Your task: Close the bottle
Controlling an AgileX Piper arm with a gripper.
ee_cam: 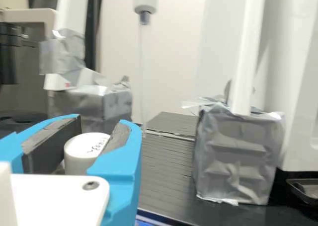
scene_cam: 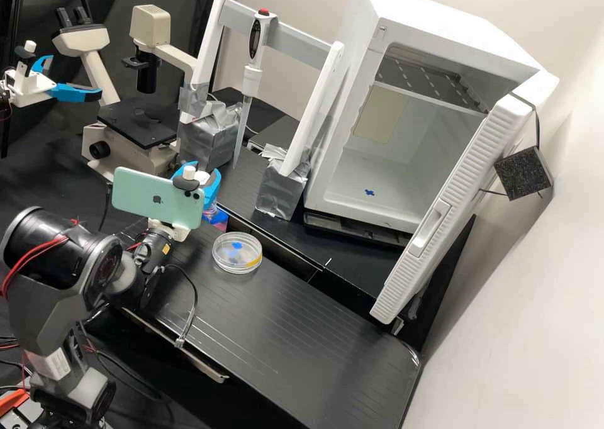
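Note:
In the high view the gripper [scene_cam: 205, 172] is at the bench's far left edge, behind the phone on its wrist. A white cap [scene_cam: 201, 177] sits between its blue fingers. In the wrist view the gripper [ee_cam: 101, 122] is shut on the white cap [ee_cam: 84, 149], which has dark writing on top; the dark pads lie on either side of it. The bottle's body is hidden by the fingers and gripper, so I cannot tell how the cap sits on it. A small pink and blue patch [scene_cam: 219, 217] appears just below the gripper.
A clear round dish [scene_cam: 237, 253] lies on the black bench [scene_cam: 283, 328] in front of the gripper. Beyond stand a pipette [scene_cam: 250, 80] on a white frame with silver-taped feet [scene_cam: 281, 190], a microscope [scene_cam: 135, 124] and an open white cabinet [scene_cam: 371, 177].

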